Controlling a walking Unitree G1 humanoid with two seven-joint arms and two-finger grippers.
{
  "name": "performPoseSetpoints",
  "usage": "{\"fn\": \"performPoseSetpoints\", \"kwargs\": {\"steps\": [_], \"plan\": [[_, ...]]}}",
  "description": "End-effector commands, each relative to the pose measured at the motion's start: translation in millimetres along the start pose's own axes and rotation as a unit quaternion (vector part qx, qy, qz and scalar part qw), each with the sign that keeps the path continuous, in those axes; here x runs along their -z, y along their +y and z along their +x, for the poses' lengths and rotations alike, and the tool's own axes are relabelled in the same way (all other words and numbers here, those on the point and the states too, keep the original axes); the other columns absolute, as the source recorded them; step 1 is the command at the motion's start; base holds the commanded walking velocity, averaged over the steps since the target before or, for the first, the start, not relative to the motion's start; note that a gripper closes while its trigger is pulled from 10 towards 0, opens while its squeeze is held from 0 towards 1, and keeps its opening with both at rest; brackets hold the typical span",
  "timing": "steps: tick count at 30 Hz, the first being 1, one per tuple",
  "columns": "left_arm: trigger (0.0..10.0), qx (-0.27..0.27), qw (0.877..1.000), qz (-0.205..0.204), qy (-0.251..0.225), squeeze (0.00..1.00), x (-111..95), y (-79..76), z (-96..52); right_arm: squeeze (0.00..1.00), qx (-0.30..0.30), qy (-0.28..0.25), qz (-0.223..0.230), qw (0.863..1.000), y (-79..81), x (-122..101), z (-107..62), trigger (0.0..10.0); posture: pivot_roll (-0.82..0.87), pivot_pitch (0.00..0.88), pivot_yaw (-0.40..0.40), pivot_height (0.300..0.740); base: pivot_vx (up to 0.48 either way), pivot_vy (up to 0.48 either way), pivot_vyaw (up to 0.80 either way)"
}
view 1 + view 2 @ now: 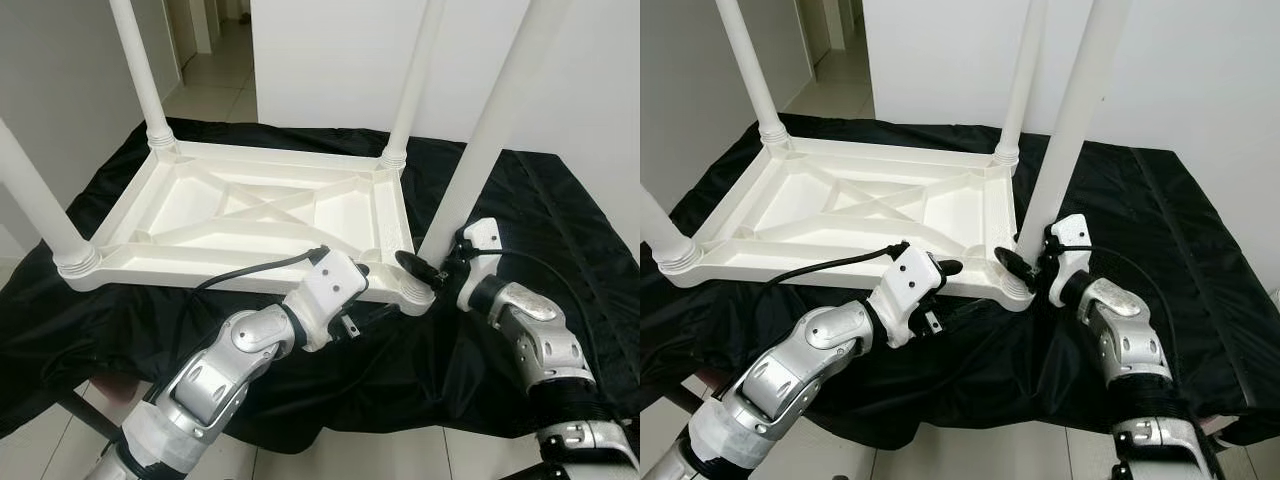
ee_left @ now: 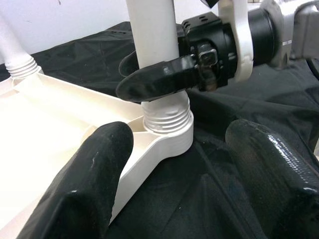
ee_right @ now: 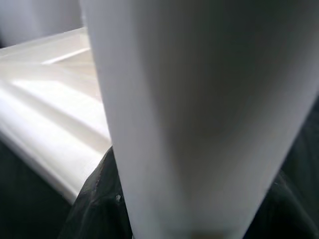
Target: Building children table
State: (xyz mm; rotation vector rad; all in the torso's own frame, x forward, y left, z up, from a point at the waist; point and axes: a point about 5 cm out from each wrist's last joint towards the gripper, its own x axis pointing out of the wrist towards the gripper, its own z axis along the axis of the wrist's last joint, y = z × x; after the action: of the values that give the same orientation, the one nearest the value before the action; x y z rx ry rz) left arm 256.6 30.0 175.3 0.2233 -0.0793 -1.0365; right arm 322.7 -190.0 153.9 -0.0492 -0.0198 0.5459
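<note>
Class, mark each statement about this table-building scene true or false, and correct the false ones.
1. The white tabletop lies upside down on a black cloth. True.
2. The right gripper is clamped around the near-right leg. True.
3. Only two legs stand in their sockets. False: four legs stand up from the corners.
4. The left gripper grips that same leg. False: its fingers are spread open near the corner socket.

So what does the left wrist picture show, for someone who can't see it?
The right gripper is clamped round a white table leg just above its threaded socket at the corner of the upturned tabletop. The left gripper's fingers sit open nearby, over black cloth.
</note>
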Motion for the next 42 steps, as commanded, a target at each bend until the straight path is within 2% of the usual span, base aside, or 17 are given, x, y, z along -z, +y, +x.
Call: {"fn": "performPoseSetpoints", "kwargs": {"steps": [1, 3, 5, 7, 9, 11, 14, 16, 20, 26, 33, 34, 36, 37, 39, 41, 42], "plan": [[10.0, 0.018, 1.000, -0.002, 0.009, 0.00, 3.7, -0.9, -1.3, 0.00, 0.020, -0.017, 0.019, 0.999, 2.1, -4.4, 1.8, 10.0, -0.01, 0.043, -0.035, 0.740, 0.000, 0.000, 0.00], [10.0, 0.016, 1.000, -0.003, 0.010, 0.00, 4.4, -0.4, -1.7, 0.00, 0.041, -0.025, 0.021, 0.999, 11.5, -2.9, 2.0, 10.0, -0.01, 0.055, -0.040, 0.740, 0.000, 0.000, 0.00], [10.0, 0.016, 1.000, -0.003, 0.010, 0.00, 4.4, -0.4, -1.7, 0.00, 0.041, -0.025, 0.021, 0.999, 11.5, -2.9, 2.0, 10.0, -0.01, 0.055, -0.040, 0.740, 0.000, 0.000, 0.00], [10.0, 0.015, 1.000, -0.006, 0.012, 0.00, 5.5, 0.1, -2.4, 0.00, 0.061, -0.034, 0.025, 0.997, 26.3, -1.0, 0.9, 10.0, -0.01, 0.057, -0.040, 0.740, 0.000, 0.000, 0.00], [10.0, 0.015, 1.000, -0.006, 0.012, 0.00, 5.5, 0.1, -2.4, 0.00, 0.061, -0.034, 0.025, 0.997, 26.3, -1.0, 0.9, 10.0, -0.01, 0.057, -0.040, 0.740, 0.000, 0.000, 0.00], [10.0, 0.014, 1.000, -0.006, 0.013, 0.00, 6.1, 0.1, -3.0, 0.00, 0.085, -0.035, 0.029, 0.995, 33.7, -0.1, 0.1, 10.0, -0.01, 0.065, -0.043, 0.740, 0.000, 0.000, 0.00], [10.0, 0.010, 1.000, -0.007, 0.015, 0.00, 6.8, 0.8, -5.0, 0.00, 0.220, -0.032, 0.062, 0.973, 49.6, 5.1, -5.4, 10.0, -0.01, 0.071, -0.046, 0.740, 0.000, 0.000, 0.00], [10.0, 0.010, 1.000, -0.007, 0.015, 0.00, 6.8, 0.8, -5.0, 0.00, 0.220, -0.032, 0.062, 0.973, 49.6, 5.1, -5.4, 10.0, -0.01, 0.071, -0.046, 0.740, 0.000, 0.000, 0.00], [10.0, 0.005, 1.000, -0.007, 0.015, 0.00, 6.8, 3.6, -5.2, 0.00, 0.303, -0.023, 0.072, 0.950, 67.7, 13.5, -14.2, 10.0, -0.01, 0.073, -0.047, 0.740, 0.000, 0.000, 0.00], [10.0, 0.002, 1.000, -0.003, 0.017, 0.00, 6.6, 6.5, -6.6, 0.00, 0.326, -0.015, 0.073, 0.942, 78.3, 15.9, -16.9, 10.0, -0.01, 0.073, -0.044, 0.740, 0.000, 0.000, 0.00], [10.0, -0.003, 1.000, -0.001, 0.019, 0.00, 7.3, 9.5, -8.6, 0.00, 0.348, -0.014, 0.075, 0.934, 75.1, 13.5, -19.6, 10.0, 0.00, 0.069, -0.044, 0.740, 0.000, 0.000, 0.00], [10.0, -0.004, 1.000, 0.000, 0.019, 0.00, 7.0, 10.4, -8.7, 0.82, 0.345, -0.025, 0.077, 0.935, 73.9, 11.3, -19.8, 10.0, 0.00, 0.067, -0.043, 0.740, 0.000, 0.000, 0.00], [10.0, -0.005, 1.000, 0.001, 0.019, 0.00, 6.8, 11.0, -8.7, 0.82, 0.342, -0.032, 0.078, 0.936, 73.1, 9.8, -19.9, 10.0, 0.00, 0.065, -0.044, 0.740, 0.000, 0.000, 0.00], [10.0, -0.005, 1.000, 0.001, 0.019, 0.00, 6.9, 11.5, -8.8, 1.00, 0.321, -0.051, 0.080, 0.942, 71.5, 6.9, -20.3, 10.0, 0.00, 0.065, -0.044, 0.740, 0.000, 0.000, 0.00], [10.0, -0.005, 1.000, 0.001, 0.019, 0.00, 6.9, 11.5, -8.8, 1.00, 0.321, -0.051, 0.080, 0.942, 71.5, 6.9, -20.3, 10.0, 0.00, 0.065, -0.044, 0.740, 0.000, 0.000, 0.00], [10.0, -0.007, 1.000, 0.004, 0.020, 0.00, 7.7, 12.4, -9.4, 1.00, 0.275, -0.070, 0.080, 0.956, 62.7, 4.7, -23.8, 10.0, -0.01, 0.062, -0.045, 0.740, 0.000, 0.000, 0.00], [10.0, -0.007, 1.000, 0.004, 0.020, 0.00, 7.7, 12.4, -9.4, 1.00, 0.275, -0.070, 0.080, 0.956, 62.7, 4.7, -23.8, 10.0, -0.01, 0.062, -0.045, 0.740, 0.000, 0.000, 0.00]]}}
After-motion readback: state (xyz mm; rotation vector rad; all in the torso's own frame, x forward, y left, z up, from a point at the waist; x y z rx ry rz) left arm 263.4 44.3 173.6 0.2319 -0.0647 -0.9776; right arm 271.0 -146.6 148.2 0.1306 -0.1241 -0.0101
